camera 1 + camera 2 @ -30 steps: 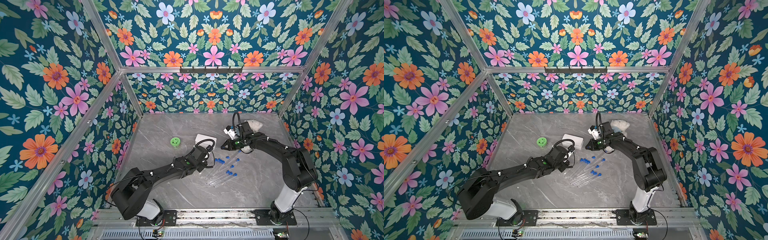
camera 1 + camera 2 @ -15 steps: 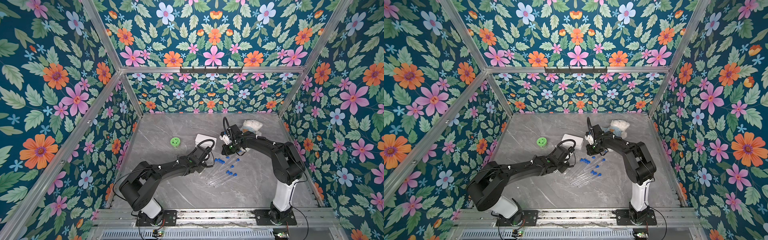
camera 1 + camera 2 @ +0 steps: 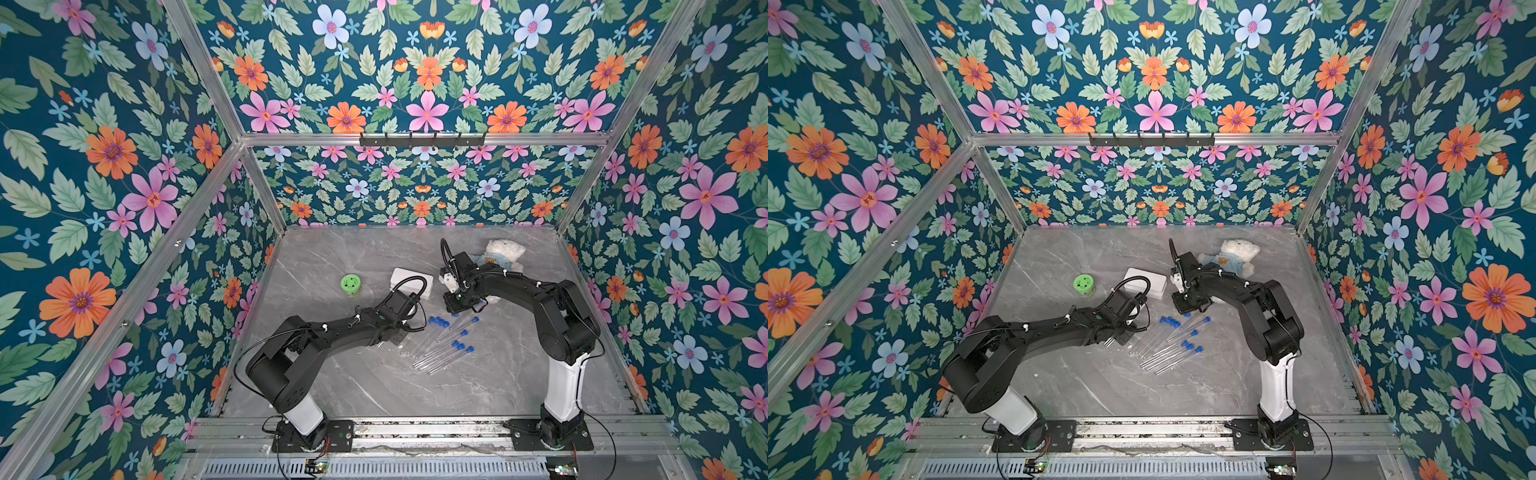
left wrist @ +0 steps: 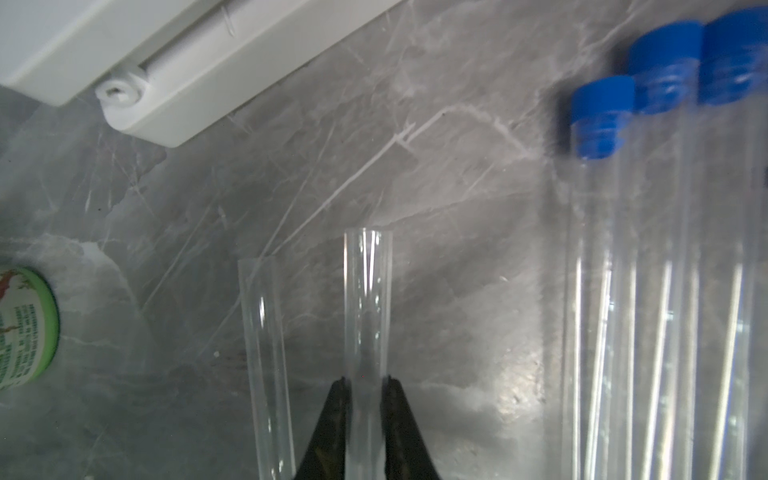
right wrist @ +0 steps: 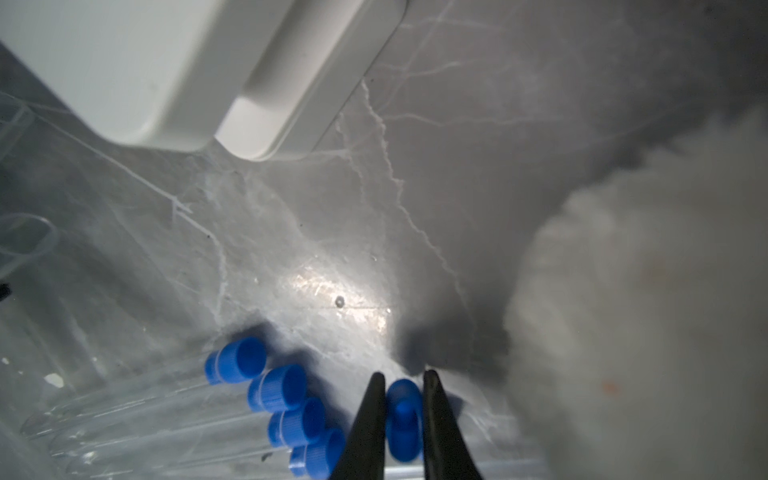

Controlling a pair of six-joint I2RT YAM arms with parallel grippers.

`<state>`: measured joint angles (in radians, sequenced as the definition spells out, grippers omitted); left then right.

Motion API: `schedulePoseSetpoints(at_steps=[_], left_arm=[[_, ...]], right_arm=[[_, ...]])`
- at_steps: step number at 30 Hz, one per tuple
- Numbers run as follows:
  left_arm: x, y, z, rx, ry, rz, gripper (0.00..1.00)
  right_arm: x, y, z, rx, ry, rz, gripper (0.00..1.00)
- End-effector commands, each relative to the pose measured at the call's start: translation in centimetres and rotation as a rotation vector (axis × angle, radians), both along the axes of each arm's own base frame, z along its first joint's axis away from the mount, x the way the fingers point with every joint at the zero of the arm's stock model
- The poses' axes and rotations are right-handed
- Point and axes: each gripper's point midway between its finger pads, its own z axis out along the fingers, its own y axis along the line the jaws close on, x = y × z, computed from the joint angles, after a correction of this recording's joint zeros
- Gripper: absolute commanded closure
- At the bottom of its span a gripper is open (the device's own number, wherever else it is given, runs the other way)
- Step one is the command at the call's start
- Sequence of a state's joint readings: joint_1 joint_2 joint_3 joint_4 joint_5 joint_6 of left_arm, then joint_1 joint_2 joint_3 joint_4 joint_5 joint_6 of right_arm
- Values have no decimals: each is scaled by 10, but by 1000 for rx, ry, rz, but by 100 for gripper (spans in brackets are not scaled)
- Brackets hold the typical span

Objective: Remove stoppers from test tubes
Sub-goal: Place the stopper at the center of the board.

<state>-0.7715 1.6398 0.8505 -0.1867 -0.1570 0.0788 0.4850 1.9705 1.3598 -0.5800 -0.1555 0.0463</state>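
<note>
Left gripper [image 4: 365, 380]: I see it pinched narrow around an uncapped tube [image 4: 368, 299].
Right gripper [image 5: 401, 376]: narrow too, with its tips clamped on one blue stopper [image 5: 402, 409].
Spare bare tube [image 4: 266, 353]: just beside the held one, parallel to it.
Capped tubes [image 4: 665, 291]: lying side by side on the grey table [image 3: 374, 386], between my arms.
White box [image 3: 409, 280]: near both grippers.

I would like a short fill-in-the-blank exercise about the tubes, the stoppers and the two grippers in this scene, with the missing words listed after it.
1. The right gripper is shut on a ____ stopper.
2. The test tube held in the left gripper has ____ stopper in its open end.
3. The round lid beside the white box is ____.
Missing words: blue; no; green.
</note>
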Motion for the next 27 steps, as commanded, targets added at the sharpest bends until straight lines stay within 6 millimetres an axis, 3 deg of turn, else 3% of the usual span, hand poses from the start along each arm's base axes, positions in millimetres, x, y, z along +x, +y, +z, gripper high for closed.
schedulePoseSetpoints(at_steps=[1, 7, 16, 27], left_arm=[[-1, 1, -4, 5, 25, 7, 100], [-1, 1, -5, 6, 35, 8, 96], [1, 2, -6, 3, 39, 15, 88], [2, 2, -5, 2, 37, 20, 83]], right_arm=[[-1, -3, -1, -28, -1, 16, 81], [-1, -2, 1, -21, -3, 12, 73], [0, -3, 9, -15, -28, 4, 71], [4, 4, 61, 110, -193, 2, 65]])
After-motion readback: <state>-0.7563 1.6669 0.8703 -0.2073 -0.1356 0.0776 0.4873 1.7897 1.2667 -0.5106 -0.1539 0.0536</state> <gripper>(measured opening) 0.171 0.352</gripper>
